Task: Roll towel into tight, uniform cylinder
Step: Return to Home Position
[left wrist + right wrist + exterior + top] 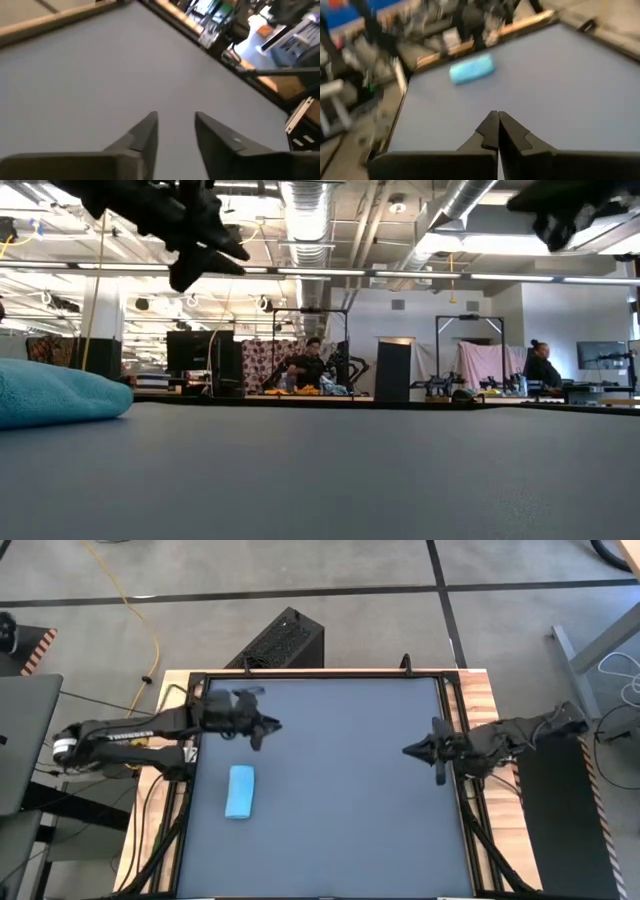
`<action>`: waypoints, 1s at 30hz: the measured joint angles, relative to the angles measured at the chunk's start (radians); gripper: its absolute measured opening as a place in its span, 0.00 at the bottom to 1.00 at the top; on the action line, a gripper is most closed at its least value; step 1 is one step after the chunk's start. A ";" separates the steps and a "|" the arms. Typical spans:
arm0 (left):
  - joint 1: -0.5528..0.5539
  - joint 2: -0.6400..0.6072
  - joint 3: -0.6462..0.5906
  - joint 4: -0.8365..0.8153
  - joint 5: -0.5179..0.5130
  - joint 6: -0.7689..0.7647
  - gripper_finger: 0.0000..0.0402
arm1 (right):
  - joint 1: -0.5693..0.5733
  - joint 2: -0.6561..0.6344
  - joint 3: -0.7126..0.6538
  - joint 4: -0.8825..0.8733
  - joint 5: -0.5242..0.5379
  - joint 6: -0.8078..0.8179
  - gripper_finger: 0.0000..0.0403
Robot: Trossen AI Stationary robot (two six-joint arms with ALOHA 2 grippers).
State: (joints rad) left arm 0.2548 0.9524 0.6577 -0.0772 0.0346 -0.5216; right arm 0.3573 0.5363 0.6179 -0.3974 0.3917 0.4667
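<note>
Table [340, 790]: dark grey top, seen from above, filling most of the overhead view.
Left arm [120, 732]: reaches in over the table's left edge near its far corner, raised clear of the surface.
Right arm [520, 732]: reaches in over the table's right edge, about midway along it, also raised.
Cylinder [240, 791]: light-blue cloth lying as a short, even roll on the table's left half, near the left edge, with nothing touching it. The rolling looks finished. By this judgement, only parking the arms is left.
Left gripper [176, 116]: above bare tabletop, fingers a narrow gap apart, holding nothing.
Right gripper [497, 116]: just inside the table's right edge, fingers pressed together and empty, pointing across the table toward the roll.
</note>
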 joint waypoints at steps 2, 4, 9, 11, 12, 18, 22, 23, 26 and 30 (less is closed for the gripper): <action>0.063 -0.043 0.000 -0.005 0.065 0.045 0.21 | -0.060 -0.094 -0.094 0.075 -0.020 -0.005 0.05; 0.109 -0.102 0.000 -0.016 0.118 0.086 0.11 | -0.129 -0.188 -0.185 0.154 -0.057 -0.003 0.04; 0.164 -0.257 -0.031 -0.018 0.110 0.135 0.02 | -0.288 -0.334 -0.389 0.333 -0.208 0.063 0.03; 0.171 -0.310 -0.080 0.022 0.080 0.135 0.01 | -0.340 -0.360 -0.438 0.339 -0.240 0.101 0.03; 0.172 -0.333 -0.112 0.048 0.064 0.128 0.01 | -0.360 -0.367 -0.458 0.336 -0.252 0.115 0.03; 0.174 -0.403 -0.359 0.367 0.045 0.030 0.00 | -0.441 -0.380 -0.477 0.324 -0.274 0.048 0.04; 0.164 -0.395 -0.525 0.612 0.047 -0.101 0.00 | -0.493 -0.379 -0.477 0.324 -0.221 -0.030 0.04; 0.157 -0.395 -0.556 0.658 0.047 -0.121 0.00 | -0.508 -0.378 -0.477 0.324 -0.221 -0.044 0.04; 0.129 -0.397 -0.603 0.730 0.040 -0.175 0.00 | -0.554 -0.379 -0.477 0.324 -0.233 -0.049 0.04; 0.071 -0.396 -0.605 0.726 0.036 -0.138 0.00 | -0.596 -0.378 -0.477 0.324 -0.256 -0.049 0.04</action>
State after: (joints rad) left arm 0.3261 0.5560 0.0525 0.6493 0.0706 -0.6601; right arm -0.2386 0.1585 0.1410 -0.0738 0.1359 0.4174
